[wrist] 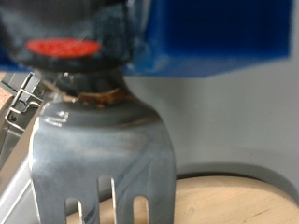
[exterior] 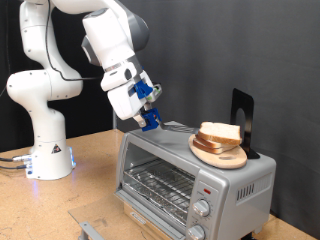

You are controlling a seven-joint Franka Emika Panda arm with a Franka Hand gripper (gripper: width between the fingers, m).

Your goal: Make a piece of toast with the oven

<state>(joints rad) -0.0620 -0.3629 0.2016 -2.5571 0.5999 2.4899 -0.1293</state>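
Surroundings: we see a round wooden plate (exterior: 221,152) on the oven's roof, beyond the gripper toward the exterior view's right, and a black upright stand (exterior: 243,122) behind the plate. The robot's white base (exterior: 48,155) sits on the wooden table (exterior: 90,185), well off to the exterior view's left of the gripper.
In the way: between the gripper and the bread we see only a metal utensil lying out across the roof; nothing else crosses that stretch.
Gripper: the blue-fingered gripper (exterior: 150,117) hangs just above the oven's roof at its left rear corner in the exterior view.
Grip: we find the fingers clamped on the handle of a slotted metal spatula (wrist: 101,154); the wrist view shows its broad head reaching toward the plate's edge.
Toast: the slices of toast (exterior: 219,132) lie stacked on the plate, near the gripper on the exterior view's right, level with the spatula's far end; whether it touches them we cannot tell.
Oven: the oven (exterior: 190,180) stands directly beneath the gripper, its glass door folded down open and its wire rack showing in the open front.
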